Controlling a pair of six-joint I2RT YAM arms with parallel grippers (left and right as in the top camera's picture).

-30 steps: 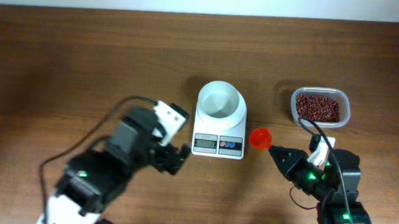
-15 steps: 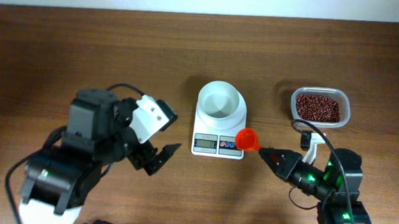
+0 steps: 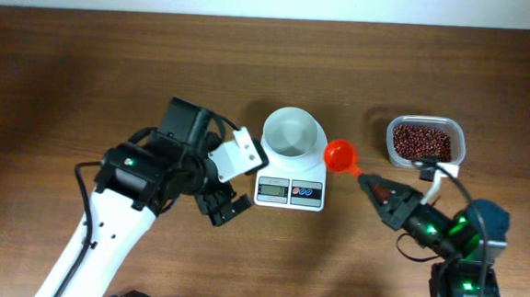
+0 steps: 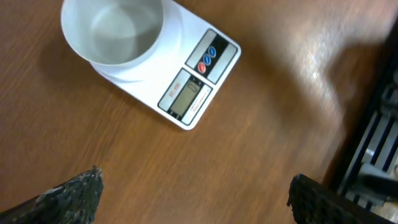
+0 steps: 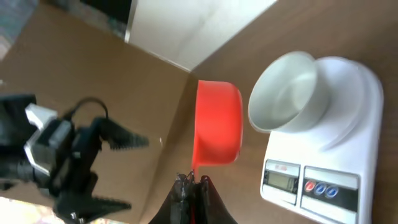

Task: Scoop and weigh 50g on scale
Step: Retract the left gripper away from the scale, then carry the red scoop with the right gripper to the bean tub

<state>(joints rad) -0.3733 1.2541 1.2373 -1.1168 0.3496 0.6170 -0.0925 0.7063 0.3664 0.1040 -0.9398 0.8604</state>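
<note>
Ahead-right of the right end effector (image 3: 370,183), which is closed on the red scoop (image 3: 339,155), lies the bean tub (image 3: 388,147). The scoop's long axis points ahead-left, at the scale (image 3: 289,192). The left end effector (image 3: 227,207), just left of the scale, is wide open.

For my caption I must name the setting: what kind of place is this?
Probably a robot test bench, not a real kitchen: plain wooden table, digital scale with a white bowl, tub of red beans.
</note>
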